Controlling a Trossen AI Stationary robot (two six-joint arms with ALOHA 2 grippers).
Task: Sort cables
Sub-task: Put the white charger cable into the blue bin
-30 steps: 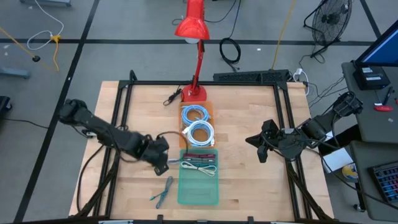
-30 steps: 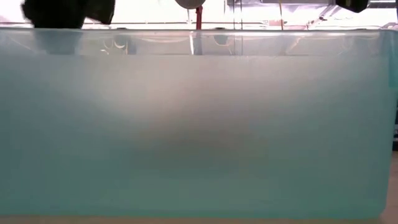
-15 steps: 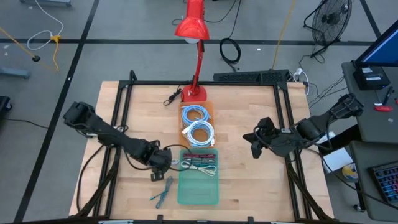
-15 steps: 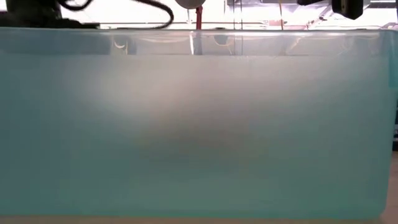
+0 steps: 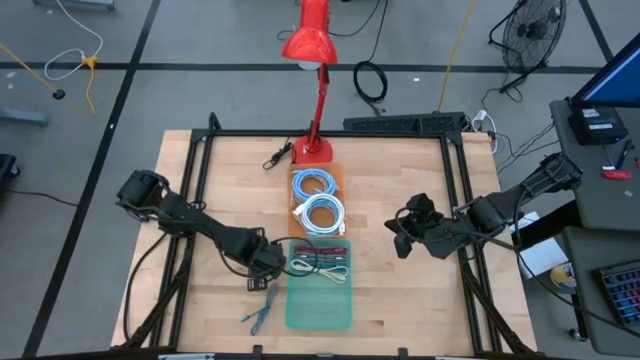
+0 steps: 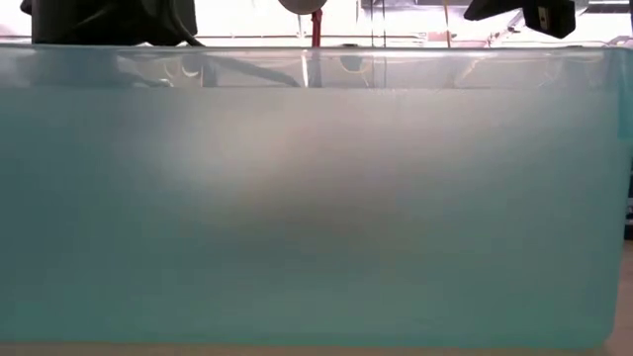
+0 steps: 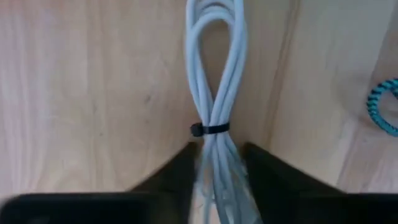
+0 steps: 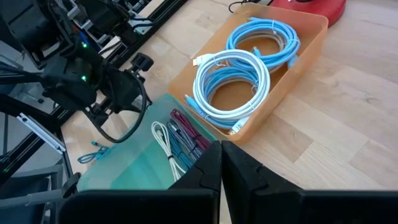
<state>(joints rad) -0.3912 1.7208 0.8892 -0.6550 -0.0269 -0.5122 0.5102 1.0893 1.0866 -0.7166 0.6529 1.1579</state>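
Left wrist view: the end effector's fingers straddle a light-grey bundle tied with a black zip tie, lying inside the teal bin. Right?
Not quite. The light-grey bundle lies on the bare wooden table, not inside the teal bin. The left wrist view shows wood all around it. The rest holds: the left end effector straddles it, and a black zip tie binds it.

**Around the table**

A red lamp [image 5: 311, 42] stands at the far edge of the wooden table [image 5: 400, 180]; its base [image 5: 312, 150] is just beside the orange bin [image 8: 309, 46]. A green tray [image 5: 320, 310] lies nearer. On the floor beyond are a black cable loop [image 5: 370, 80] and a fan [image 5: 530, 30].
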